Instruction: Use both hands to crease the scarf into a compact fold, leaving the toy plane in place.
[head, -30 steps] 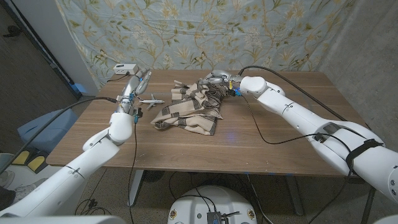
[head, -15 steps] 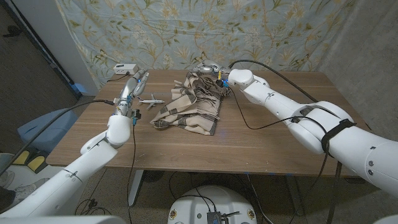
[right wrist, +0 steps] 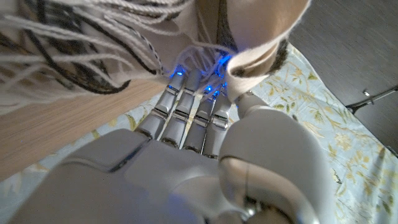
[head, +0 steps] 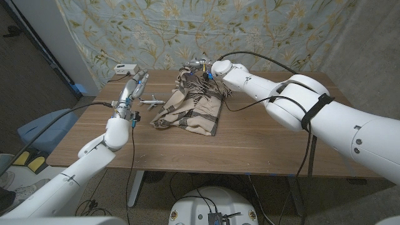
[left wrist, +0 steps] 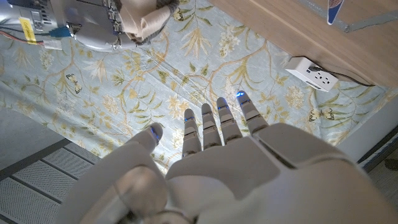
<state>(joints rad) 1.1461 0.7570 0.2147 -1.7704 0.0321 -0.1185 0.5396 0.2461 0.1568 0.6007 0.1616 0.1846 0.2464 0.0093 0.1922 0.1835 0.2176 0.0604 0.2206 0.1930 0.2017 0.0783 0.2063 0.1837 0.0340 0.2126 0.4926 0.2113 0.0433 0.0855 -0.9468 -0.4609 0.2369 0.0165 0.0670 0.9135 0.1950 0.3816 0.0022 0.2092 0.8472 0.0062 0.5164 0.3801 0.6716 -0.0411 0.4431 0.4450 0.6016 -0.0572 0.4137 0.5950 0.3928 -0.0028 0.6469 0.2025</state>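
At the left side of the wooden counter (head: 250, 134), the left hand (head: 133, 84) is hovering above the surface with its fingers (left wrist: 214, 124) extended, slightly apart and holding nothing. The left wrist view is showing those fingers reaching toward the floral curtain (head: 206, 31). A white power strip (head: 125, 68) is lying at the far left corner of the counter, just beyond this hand.

The toy plane (head: 150, 102) is sitting on the counter just beside the left hand, between that hand and the scarf, and apart from both.

The scarf (head: 190, 110), a beige cloth with dark stripes and a fringe, is lying bunched near the middle of the counter. Its near part is resting on the surface, while its far edge is rising off the counter toward the right hand.

The right hand (head: 201, 65) is gripping the scarf at that raised far edge, near the back of the counter. In the right wrist view, the fingers (right wrist: 186, 109) are pressing into the cloth, with fringe strands and a folded edge of the scarf (right wrist: 255, 37) draping over them. In the left wrist view, the right hand (left wrist: 93, 25) is also holding a bundle of beige cloth.
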